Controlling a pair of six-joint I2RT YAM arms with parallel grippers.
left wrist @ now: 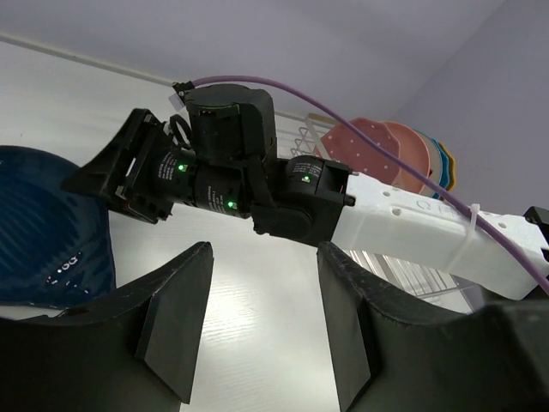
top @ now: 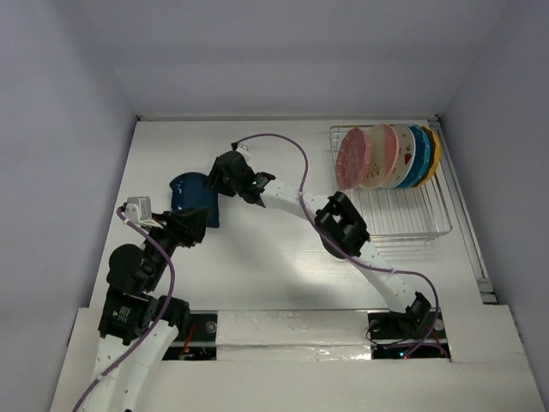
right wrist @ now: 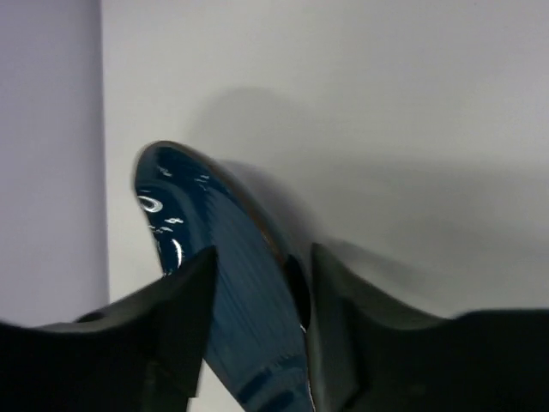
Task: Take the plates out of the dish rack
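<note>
One blue plate, seemingly in right claw

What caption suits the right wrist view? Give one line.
Right hand straddles the tilted dark blue plate over the white table.

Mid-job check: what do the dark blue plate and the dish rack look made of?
The dark blue plate: glossy, likely glazed ceramic or hard plastic; sharp white glints on a finely ribbed face, which one I cannot tell. The dish rack: thin metal wire, silvery-white, plated or coated; slim straight bars in an open grid.
</note>
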